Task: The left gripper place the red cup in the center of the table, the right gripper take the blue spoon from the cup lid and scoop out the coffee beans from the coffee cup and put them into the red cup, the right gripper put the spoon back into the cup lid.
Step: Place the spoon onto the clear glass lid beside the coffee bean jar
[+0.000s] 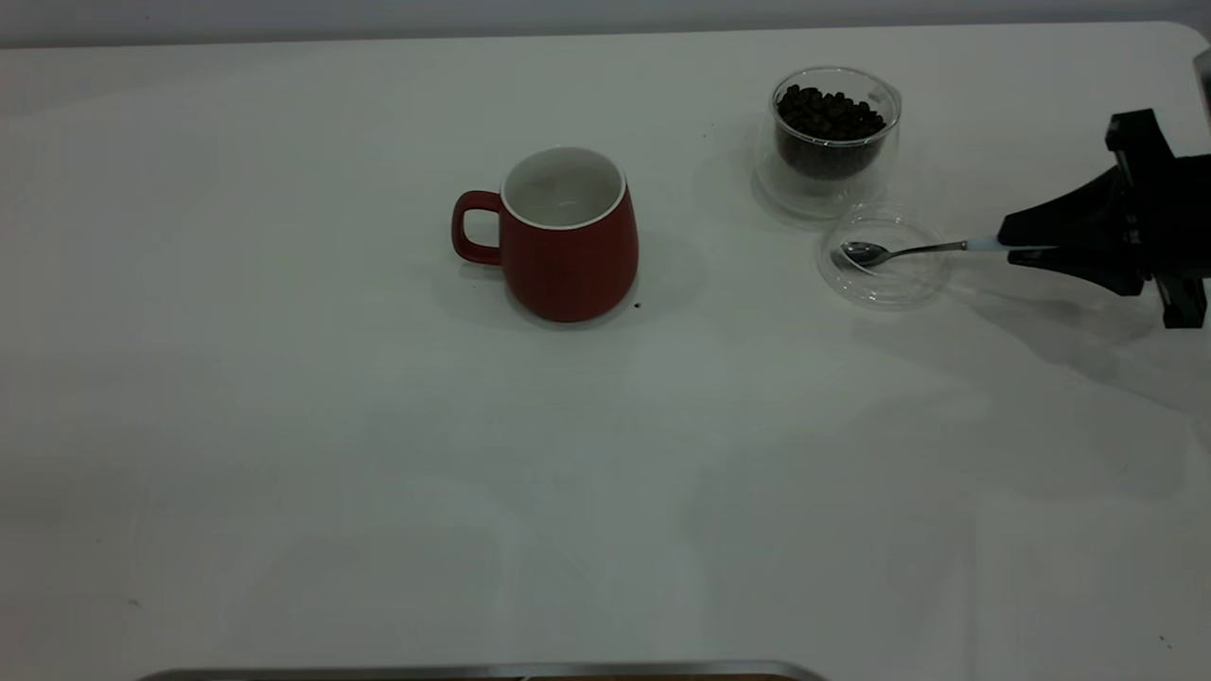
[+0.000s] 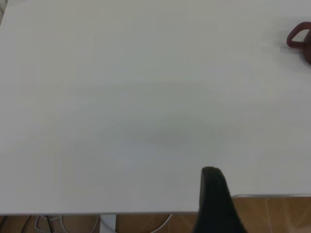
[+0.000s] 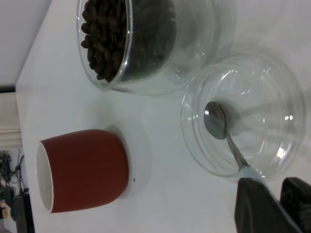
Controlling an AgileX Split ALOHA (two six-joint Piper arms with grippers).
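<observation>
Near the middle of the table (image 1: 284,426), the red cup (image 1: 568,241) is standing upright, its handle pointing toward the exterior view's left and its white inside looking empty. One dark speck, perhaps a stray bean, is lying on the table just beside its base. No brand, label or writing is showing on the cup or on anything else.

Well to the cup's right, toward the far edge, the coffee cup (image 1: 830,137) is sitting upright and holding a heap of coffee beans (image 1: 829,118). Just in front of it, touching or nearly touching, the lid (image 1: 885,257) is lying flat on the table. The spoon (image 1: 903,251) is resting with its metal bowl inside the lid, its neck crossing the rim and its pale blue handle pointing right.

The right gripper (image 1: 1017,248) is reaching in from the right edge, low over the table, and its jaws are clamping the blue handle end of the spoon. In the right wrist view the dark fingers (image 3: 257,206) are sitting right at the handle, with the lid, coffee cup and red cup beyond.

The left gripper (image 2: 214,194) is hanging off the table's left side, well apart from everything; only one dark finger is showing, so I cannot tell how its jaws stand. The red cup's handle is peeking in at that view's edge.
</observation>
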